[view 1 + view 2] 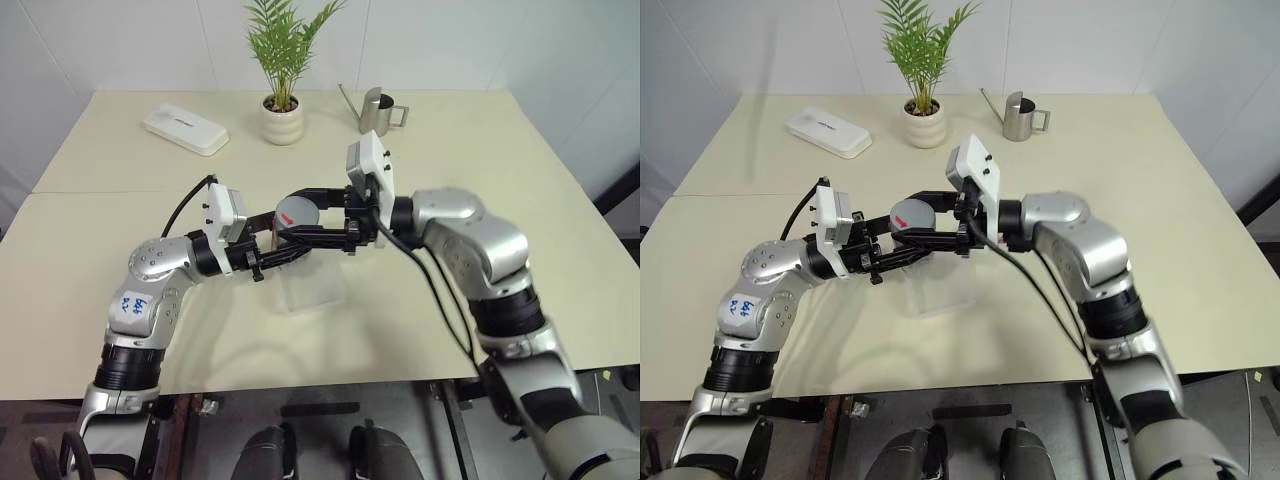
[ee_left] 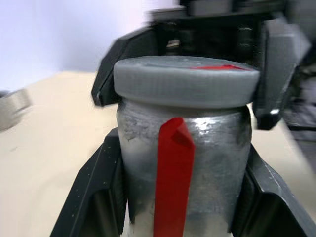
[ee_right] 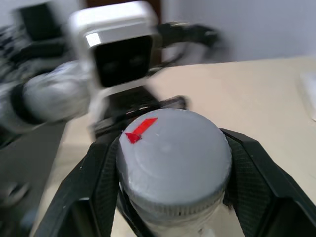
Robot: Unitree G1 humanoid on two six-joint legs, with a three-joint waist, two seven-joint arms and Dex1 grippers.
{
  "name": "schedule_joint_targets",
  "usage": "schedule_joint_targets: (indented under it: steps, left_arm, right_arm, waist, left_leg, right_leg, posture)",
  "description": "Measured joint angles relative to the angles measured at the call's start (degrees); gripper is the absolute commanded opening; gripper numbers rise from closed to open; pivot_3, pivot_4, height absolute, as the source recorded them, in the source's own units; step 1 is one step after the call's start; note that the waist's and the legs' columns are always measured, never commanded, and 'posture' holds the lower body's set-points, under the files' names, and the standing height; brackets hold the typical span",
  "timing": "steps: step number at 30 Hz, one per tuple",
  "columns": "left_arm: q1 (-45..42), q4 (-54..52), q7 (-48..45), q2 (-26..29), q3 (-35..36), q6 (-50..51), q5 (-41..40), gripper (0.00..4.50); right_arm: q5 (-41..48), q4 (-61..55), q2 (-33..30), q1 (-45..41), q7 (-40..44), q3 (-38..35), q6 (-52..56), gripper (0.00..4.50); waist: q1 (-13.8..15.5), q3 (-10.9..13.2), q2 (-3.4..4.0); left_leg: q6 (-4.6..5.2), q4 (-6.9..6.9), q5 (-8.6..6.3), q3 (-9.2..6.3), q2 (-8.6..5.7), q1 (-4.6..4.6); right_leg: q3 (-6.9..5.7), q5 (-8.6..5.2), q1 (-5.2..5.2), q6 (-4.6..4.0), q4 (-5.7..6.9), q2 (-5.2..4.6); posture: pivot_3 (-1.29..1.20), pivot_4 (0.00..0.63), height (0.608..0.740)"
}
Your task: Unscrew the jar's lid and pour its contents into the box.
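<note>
Nearest the head camera, the two arms meet above the middle of the table (image 1: pixel 480 130). The left tool (image 2: pixel 182 163) is clenched on the body of the jar (image 2: pixel 212 148), one black finger on each side of the silvery wall; the right tool (image 3: pixel 173 173) is clenched on the lid (image 3: pixel 173 158), which sits on top of the jar, its fingers (image 3: pixel 252 168) pressed to opposite sides of the ribbed rim.

The left wrist view alone shows a red strip running down the jar's side, with the right tool's fingers flanking the lid above. The right wrist view shows the lid's flat grey top with its small red mark near the edge, and the left arm's white camera block beyond. The contents cannot be seen.

The eye views give what the wrist views lack: the jar and lid are held in the air, and the clear box (image 1: pixel 310 285) lies on the table just below and slightly nearer than the tools.

Well beyond the tools stand a potted plant (image 1: pixel 283 110), a steel watering can (image 1: pixel 378 110) and a flat white case (image 1: pixel 185 128). The table is pale cream; white walls rise behind it.
</note>
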Motion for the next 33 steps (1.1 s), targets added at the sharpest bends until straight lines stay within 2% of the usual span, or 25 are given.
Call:
schedule_joint_targets:
  steps: [7,16,17,21,26,33]
  left_arm:
    - [-4.5,4.3,-8.3,-2.0,-1.7,0.2,-0.4,2.07]
    - [-4.7,4.9,-9.1,-3.2,-1.7,0.5,-0.2,2.07]
    - [-4.7,4.9,-9.1,-3.0,-1.7,0.6,-0.1,2.07]
    - [-4.7,4.8,-8.9,-3.5,-3.8,1.3,0.1,2.07]
    - [-3.0,4.7,-7.7,-1.1,-2.0,1.3,0.1,2.07]
    - [-1.6,5.0,-4.2,-1.2,0.3,0.4,0.1,2.07]
  right_arm:
    - [-2.9,11.6,-1.8,-9.0,16.8,2.6,-5.3,2.63]
    - [-3.5,13.6,-1.4,-9.5,19.3,2.2,-6.4,2.63]
    - [-3.5,13.6,-1.4,-9.3,19.0,2.1,-6.2,3.35]
    - [-2.8,12.2,0.4,-8.9,16.9,1.7,-5.0,4.47]
    - [-1.7,11.5,-0.4,-6.7,13.2,-3.0,-5.0,4.47]
    - [-0.1,3.9,-0.7,-1.9,9.1,-4.4,-2.6,4.47]
  waist:
    - [0.0,0.0,0.01]
    - [0.0,0.0,0.01]
    - [0.0,0.0,0.01]
    - [0.0,0.0,0.01]
    - [0.0,0.0,0.02]
    - [0.0,0.0,0.01]
  left_leg:
    - [0.0,0.07,0.0,0.04,0.07,0.0]
    - [0.0,0.14,0.0,0.02,0.07,-0.01]
    - [0.0,0.14,0.0,0.03,0.07,-0.01]
    - [-0.01,0.16,0.01,0.02,0.08,-0.01]
    - [-0.01,0.15,0.01,0.01,0.07,-0.01]
    - [-0.01,0.14,0.0,-0.02,0.07,-0.01]
  right_leg:
    - [0.0,0.0,-0.01,0.0,0.02,0.08]
    - [0.01,0.0,0.01,0.0,0.03,0.07]
    - [0.01,0.0,0.01,0.0,0.03,0.06]
    - [0.02,0.0,0.02,0.0,0.05,0.06]
    - [0.02,0.0,0.02,0.0,0.04,0.04]
    - [0.0,0.0,0.02,0.0,0.05,-0.04]
  posture:
    - [0.0,0.15,0.74]
    - [0.0,0.15,0.74]
    - [0.0,0.15,0.74]
    - [0.0,0.15,0.74]
    - [0.0,0.15,0.74]
    - [0.0,0.15,0.74]
